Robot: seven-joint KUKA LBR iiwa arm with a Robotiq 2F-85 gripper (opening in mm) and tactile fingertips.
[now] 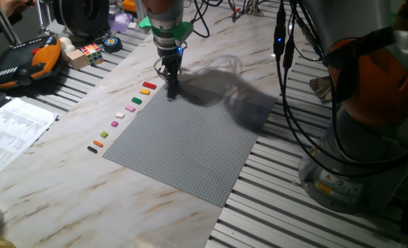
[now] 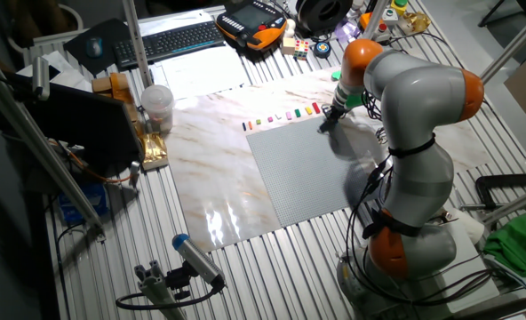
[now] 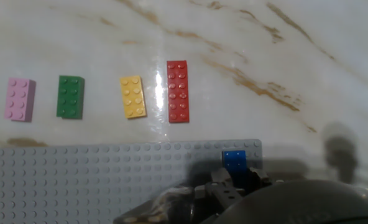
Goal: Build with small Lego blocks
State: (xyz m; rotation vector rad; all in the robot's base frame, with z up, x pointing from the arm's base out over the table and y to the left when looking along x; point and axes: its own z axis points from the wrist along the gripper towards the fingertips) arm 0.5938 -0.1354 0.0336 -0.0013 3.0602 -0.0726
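1. Blue brick (image 3: 236, 160): seated on studded grey plate, near its corner, partly hidden.
2. Red brick (image 3: 178, 91): longest, flat on marble, studs up.
3. Yellow (image 3: 133, 96), green (image 3: 70, 96), pink (image 3: 19, 99): shorter, lined up beside red, apart.
4. Further bricks (image 1: 105, 135) down the row, too small to detail.

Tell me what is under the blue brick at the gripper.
The blue brick sits on the grey baseplate, near its corner. The gripper covers the brick's near end, so whether it is pressed fully onto the studs cannot be seen.
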